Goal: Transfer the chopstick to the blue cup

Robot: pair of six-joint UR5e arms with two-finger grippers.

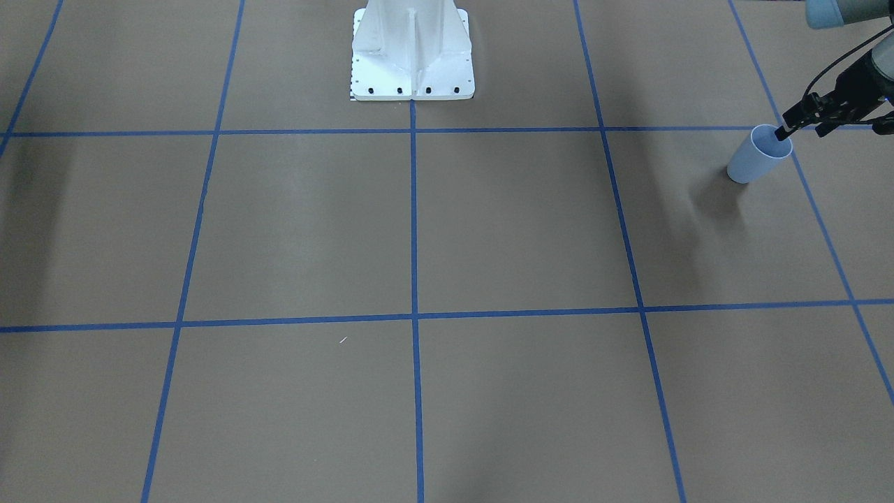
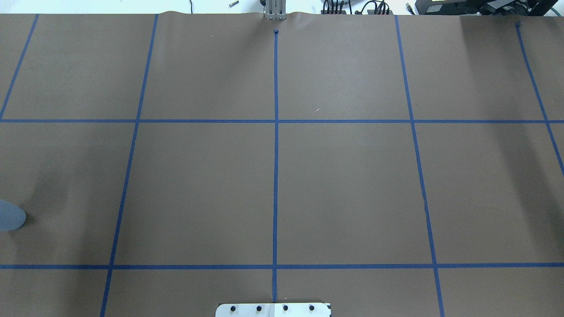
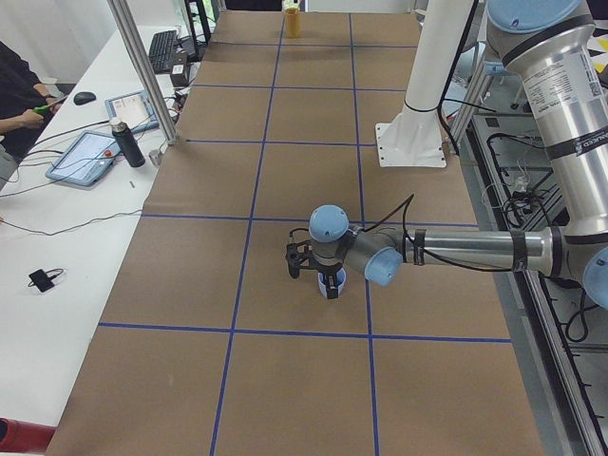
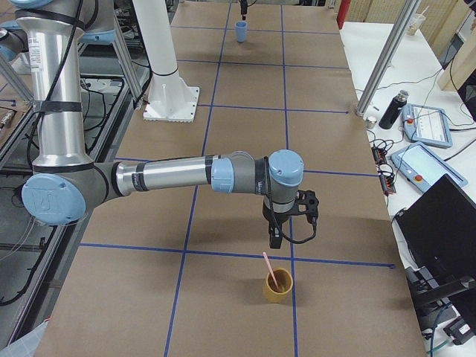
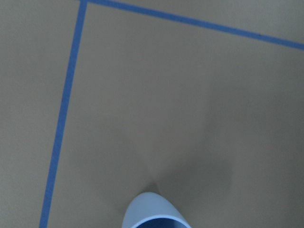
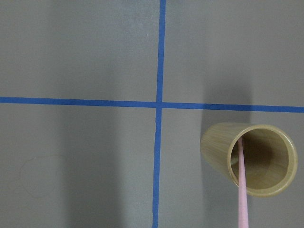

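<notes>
A long table [image 1: 531, 230] covered in brown paper and marked into large squares by blue tape lines [image 1: 413, 223] fills the views. The robot's white pedestal [image 1: 412, 56] is bolted on at its edge. A white side bench [image 3: 57, 237] beside the table carries tablets and a dark bottle.

The left arm [image 3: 475, 249] stretches low across the table to the end on the robot's left. There the left gripper [image 1: 786, 127] hangs over the blue cup [image 1: 751, 161], with one dark fingertip at the cup's rim in the front-facing view. Its fingers are apart.

The right arm [image 4: 171, 175] reaches towards the opposite end. The right gripper [image 4: 274, 242] points straight down just above and beside a tan cup [image 4: 277, 291]. It shows only in the side view, and its fingers are apart.

The blue cup stands upright on the paper, its mouth open upward, close to a tape line. The tan cup also stands upright, near a crossing of two tape lines.

The chopstick [image 6: 242, 190] is inside the tan cup, well apart from the blue cup. Its lower end rests in the cup and it leans on the rim, with its upper part sticking out near the right gripper's tip.
</notes>
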